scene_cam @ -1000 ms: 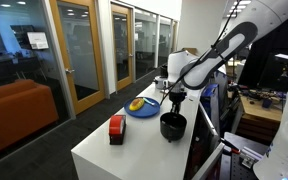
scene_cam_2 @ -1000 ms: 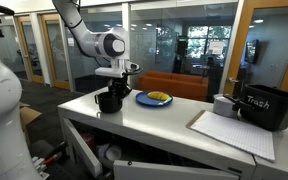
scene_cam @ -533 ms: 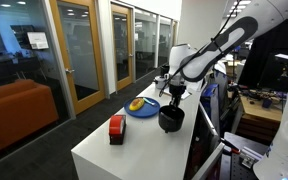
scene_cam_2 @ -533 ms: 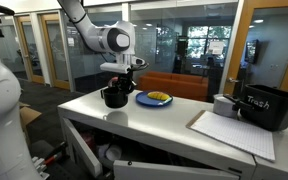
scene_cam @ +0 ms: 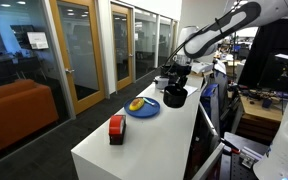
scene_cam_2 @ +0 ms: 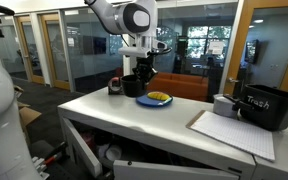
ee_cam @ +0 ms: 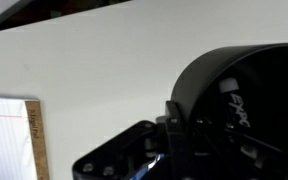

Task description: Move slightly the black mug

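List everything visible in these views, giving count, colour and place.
mug: one, black, past the plate, held by the gripper
plate: one, blue, on the table
food: one piece, yellow, on the plate
box: one, red and black, on the table beside the plate
paper: one sheet, white, on the table by the bin
bin: one, black, marked "Trash", at the table's end
grey item: one, next to the bin, too small to identify
table: one, white
sofa: one, orange, on the floor beside the table
arm: one, white and grey, above the mug
gripper: one, black, shut on the mug's rim
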### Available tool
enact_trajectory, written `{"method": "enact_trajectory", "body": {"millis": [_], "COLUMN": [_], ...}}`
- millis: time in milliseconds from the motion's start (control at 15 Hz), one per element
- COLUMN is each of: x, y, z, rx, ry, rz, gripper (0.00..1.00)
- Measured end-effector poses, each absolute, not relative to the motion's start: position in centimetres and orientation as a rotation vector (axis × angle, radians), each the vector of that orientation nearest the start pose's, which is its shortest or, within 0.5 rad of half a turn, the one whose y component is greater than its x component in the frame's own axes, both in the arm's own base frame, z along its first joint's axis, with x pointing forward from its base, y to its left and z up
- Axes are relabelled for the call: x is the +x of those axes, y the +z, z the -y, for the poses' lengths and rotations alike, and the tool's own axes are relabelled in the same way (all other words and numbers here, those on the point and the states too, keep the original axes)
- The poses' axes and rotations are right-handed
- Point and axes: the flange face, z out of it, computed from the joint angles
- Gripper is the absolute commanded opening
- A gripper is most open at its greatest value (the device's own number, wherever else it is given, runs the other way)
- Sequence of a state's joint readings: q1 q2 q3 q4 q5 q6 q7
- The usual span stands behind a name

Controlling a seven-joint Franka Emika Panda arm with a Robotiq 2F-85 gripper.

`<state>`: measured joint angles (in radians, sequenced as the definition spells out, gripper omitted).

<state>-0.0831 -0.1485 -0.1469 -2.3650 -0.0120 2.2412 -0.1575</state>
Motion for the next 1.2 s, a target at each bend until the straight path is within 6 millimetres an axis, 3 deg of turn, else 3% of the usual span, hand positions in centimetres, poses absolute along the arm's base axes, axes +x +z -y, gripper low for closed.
{"method": "enact_trajectory", "body": {"millis": [533,733,933,1200], "x": [45.8,46.7,49.8,54.4], "y": [41.7,42.1,42.3,40.8], "z": [20.9,23.8,24.5,22.6], "rx": [-3.11,-3.116,-3.138,-3.123], "ry": [-0.072,-0.089,-0.102,0.011], "rz": [-0.397,-0.473,-0.483,-0.379], "gripper": [0.01,0.01,0.01,0.01]}}
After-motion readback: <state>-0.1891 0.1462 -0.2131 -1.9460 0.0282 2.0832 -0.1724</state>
